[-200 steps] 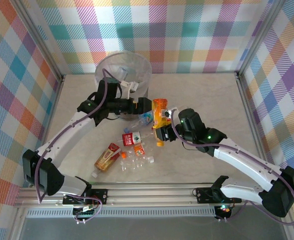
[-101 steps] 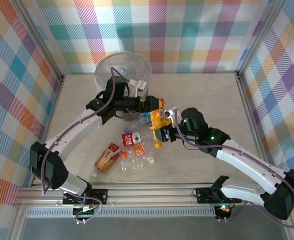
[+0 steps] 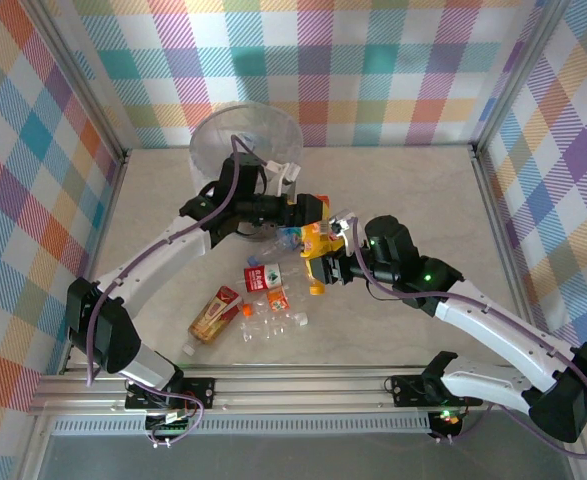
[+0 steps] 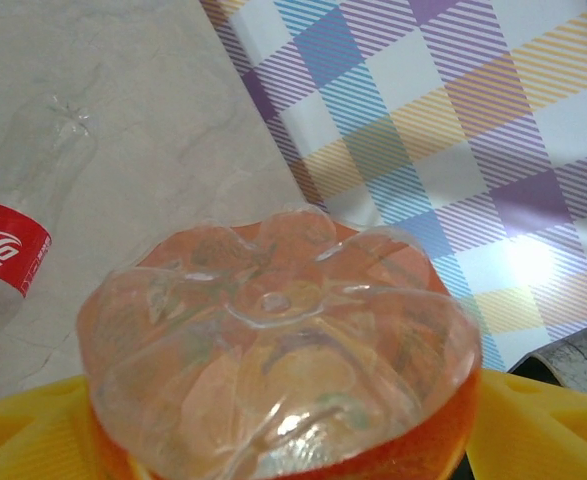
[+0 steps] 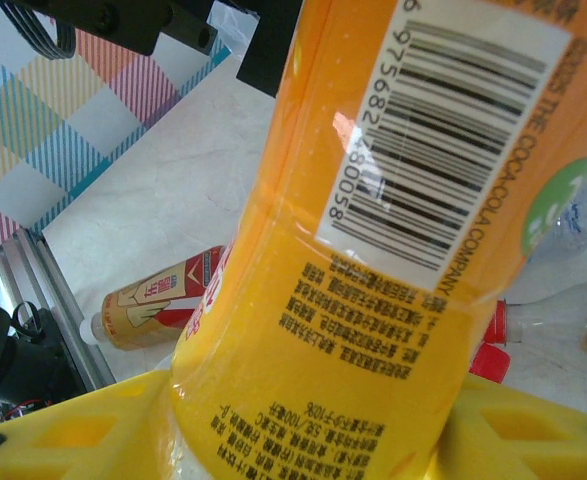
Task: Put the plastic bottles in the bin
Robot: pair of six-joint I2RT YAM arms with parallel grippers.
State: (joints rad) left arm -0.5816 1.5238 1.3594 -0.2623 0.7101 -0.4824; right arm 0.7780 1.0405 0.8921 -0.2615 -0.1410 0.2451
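Top external view: the right gripper (image 3: 323, 268) clamps the orange bottle (image 3: 317, 240) at 5 o'clock of the bin (image 3: 205, 140), the left gripper (image 3: 311, 212) straddles its base, grip not determinable, so a premature right release could drop it short.

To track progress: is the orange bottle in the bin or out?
Out. The orange bottle is over the table, beside the bin, outside its rim.
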